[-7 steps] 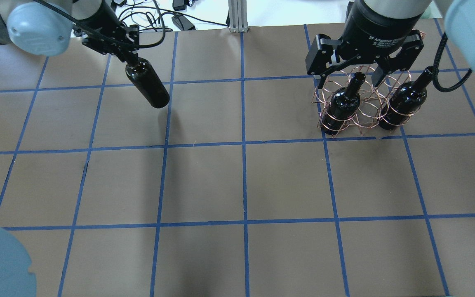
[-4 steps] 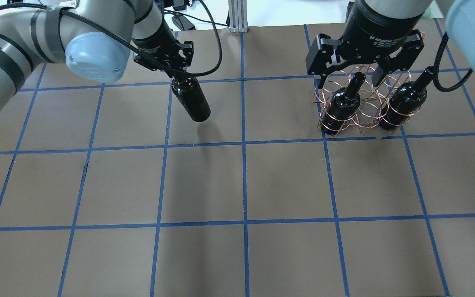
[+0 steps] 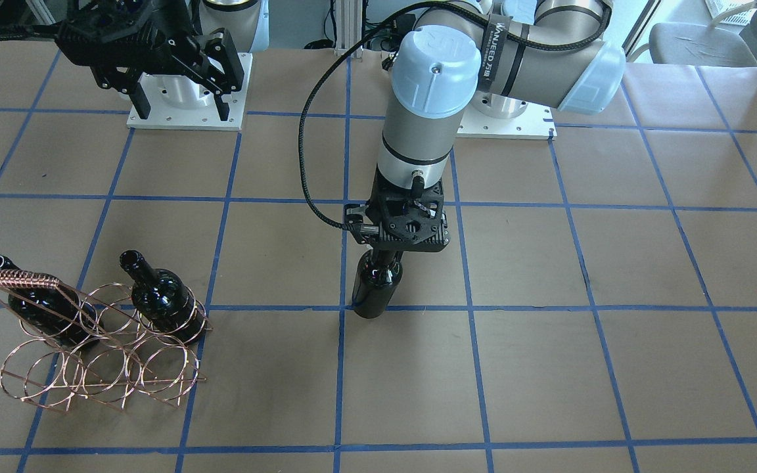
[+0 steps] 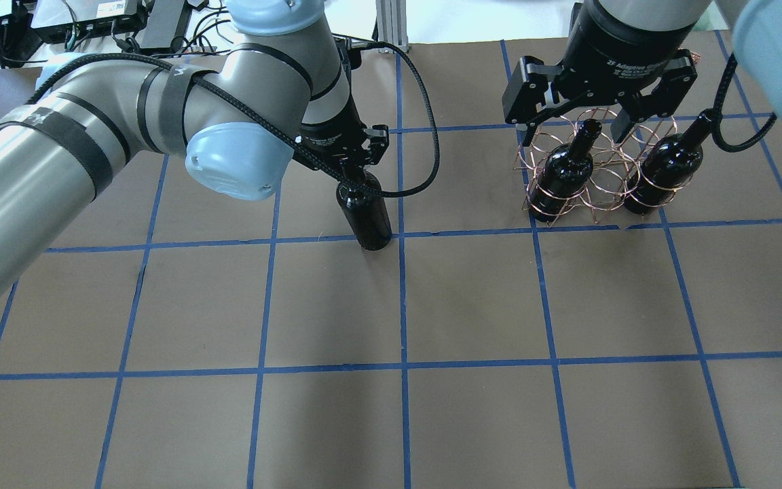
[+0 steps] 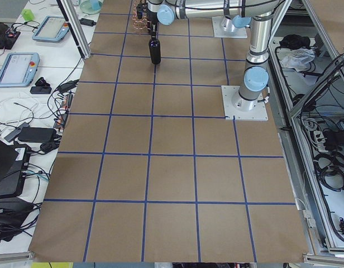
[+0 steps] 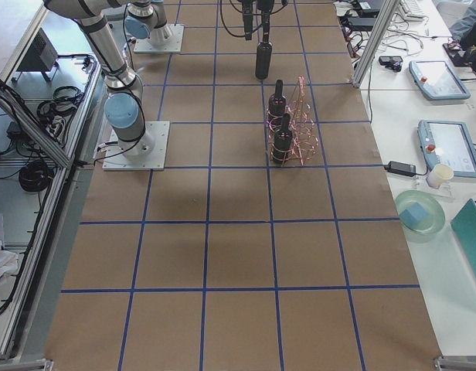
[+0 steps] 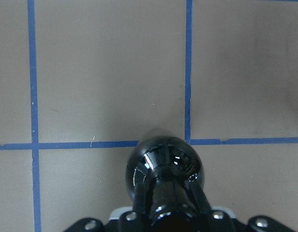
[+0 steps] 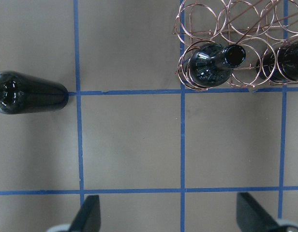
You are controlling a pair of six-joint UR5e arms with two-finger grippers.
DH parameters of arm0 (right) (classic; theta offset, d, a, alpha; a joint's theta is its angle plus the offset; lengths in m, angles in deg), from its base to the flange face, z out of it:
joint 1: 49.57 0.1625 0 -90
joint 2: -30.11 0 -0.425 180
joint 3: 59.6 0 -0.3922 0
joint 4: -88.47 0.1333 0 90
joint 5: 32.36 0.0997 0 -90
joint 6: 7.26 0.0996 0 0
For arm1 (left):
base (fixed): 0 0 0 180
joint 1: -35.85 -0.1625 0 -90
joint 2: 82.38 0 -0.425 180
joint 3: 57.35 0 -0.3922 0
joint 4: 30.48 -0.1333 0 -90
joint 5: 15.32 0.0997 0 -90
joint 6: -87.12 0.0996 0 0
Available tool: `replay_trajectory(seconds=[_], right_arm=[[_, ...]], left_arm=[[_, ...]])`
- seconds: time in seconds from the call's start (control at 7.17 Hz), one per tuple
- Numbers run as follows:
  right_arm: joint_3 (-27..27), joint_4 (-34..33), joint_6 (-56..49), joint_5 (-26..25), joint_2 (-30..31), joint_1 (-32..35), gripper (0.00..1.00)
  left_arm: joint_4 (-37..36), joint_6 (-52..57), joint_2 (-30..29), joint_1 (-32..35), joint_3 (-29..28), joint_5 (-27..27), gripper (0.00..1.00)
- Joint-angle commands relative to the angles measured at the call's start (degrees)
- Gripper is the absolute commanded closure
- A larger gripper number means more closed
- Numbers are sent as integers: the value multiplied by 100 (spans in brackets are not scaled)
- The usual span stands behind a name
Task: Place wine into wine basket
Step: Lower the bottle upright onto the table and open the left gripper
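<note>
My left gripper [image 4: 349, 163] is shut on the neck of a near-black wine bottle [image 4: 366, 217] and holds it upright near the table's middle. It also shows in the front view [image 3: 376, 286] and the left wrist view [image 7: 164, 166]. I cannot tell whether its base touches the paper. The copper wire wine basket [image 4: 605, 178] stands at the far right and holds two other bottles [image 4: 563, 175] [image 4: 664, 171] in its outer rings. The ring between them holds nothing. My right gripper [image 4: 574, 130] hangs open on the robot's side of the basket, touching nothing.
Brown paper with a blue tape grid [image 4: 401, 299] covers the table. The arm bases [image 3: 184, 105] stand at the robot's side. Cables and boxes [image 4: 92, 13] lie beyond the far left edge. The basket's handle bar [image 3: 17, 279] rises over its outer end.
My left arm has carried the bottle rightward and nearer to the robot, from the far left to the table's middle. The right gripper and the basket have not moved.
</note>
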Motion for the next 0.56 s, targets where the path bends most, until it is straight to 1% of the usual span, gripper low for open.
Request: replay_trajectory(seconds=[0.0, 0.42], right_arm=[[0, 5, 0, -8, 4, 1, 0], [0, -4, 0, 1, -4, 1, 0]], left_arm=[[11, 0, 38, 48, 170, -1, 100], [-6, 61, 46, 48, 171, -71, 100]])
